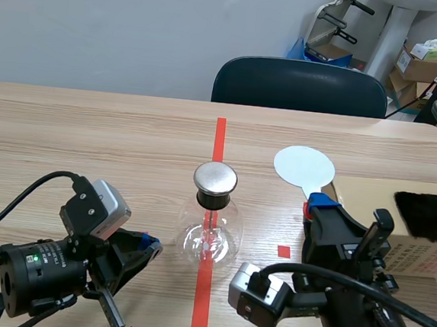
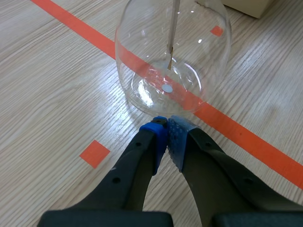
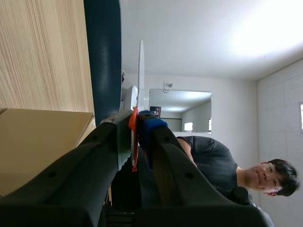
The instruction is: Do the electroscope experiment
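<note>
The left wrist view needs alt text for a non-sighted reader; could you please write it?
The left tool, shut, points at the base of a clear glass flask standing on an orange-red tape line on a wooden table.

No writing is legible anywhere; the faint print on the cardboard box (image 1: 368, 199) is too small to read.

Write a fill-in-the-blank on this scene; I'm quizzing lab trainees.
The round clear glass flask with a metal cap stands on the orange-red ____ line.
The right gripper is shut on the handle of the ____ round paddle.
The left gripper is ____ on nothing, near the flask.
Missing words: tape; white; shut.
</note>
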Controlling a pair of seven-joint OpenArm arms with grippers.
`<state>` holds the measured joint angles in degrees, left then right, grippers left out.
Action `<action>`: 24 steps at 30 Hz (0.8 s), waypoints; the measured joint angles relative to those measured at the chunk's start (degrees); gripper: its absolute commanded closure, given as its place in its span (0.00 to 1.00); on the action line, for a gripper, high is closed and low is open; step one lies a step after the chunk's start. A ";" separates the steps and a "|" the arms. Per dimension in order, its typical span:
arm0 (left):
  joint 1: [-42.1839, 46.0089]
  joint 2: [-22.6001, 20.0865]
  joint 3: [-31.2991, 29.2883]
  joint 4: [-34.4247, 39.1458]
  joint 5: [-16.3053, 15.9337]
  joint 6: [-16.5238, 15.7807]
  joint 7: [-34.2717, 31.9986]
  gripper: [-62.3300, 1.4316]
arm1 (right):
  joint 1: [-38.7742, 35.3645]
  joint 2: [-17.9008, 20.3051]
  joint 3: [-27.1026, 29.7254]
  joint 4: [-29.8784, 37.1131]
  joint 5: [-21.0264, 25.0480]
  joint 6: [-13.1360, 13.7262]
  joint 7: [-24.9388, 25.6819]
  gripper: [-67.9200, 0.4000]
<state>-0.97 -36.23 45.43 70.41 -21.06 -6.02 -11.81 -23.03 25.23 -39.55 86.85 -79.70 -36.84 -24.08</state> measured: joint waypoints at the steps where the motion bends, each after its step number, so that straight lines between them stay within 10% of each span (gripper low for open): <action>1: 0.00 0.00 0.00 0.00 0.00 0.00 0.00 0.96 | 0.00 0.00 0.00 0.00 0.00 0.00 0.00 0.98; 24: 0.00 0.00 0.00 0.00 0.00 0.48 -0.02 0.96 | 0.00 0.00 0.00 0.00 0.00 0.00 0.00 0.98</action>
<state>-0.97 -36.23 45.43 70.41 -21.06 -5.54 -11.84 -23.03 25.23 -39.55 86.85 -79.70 -36.84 -24.08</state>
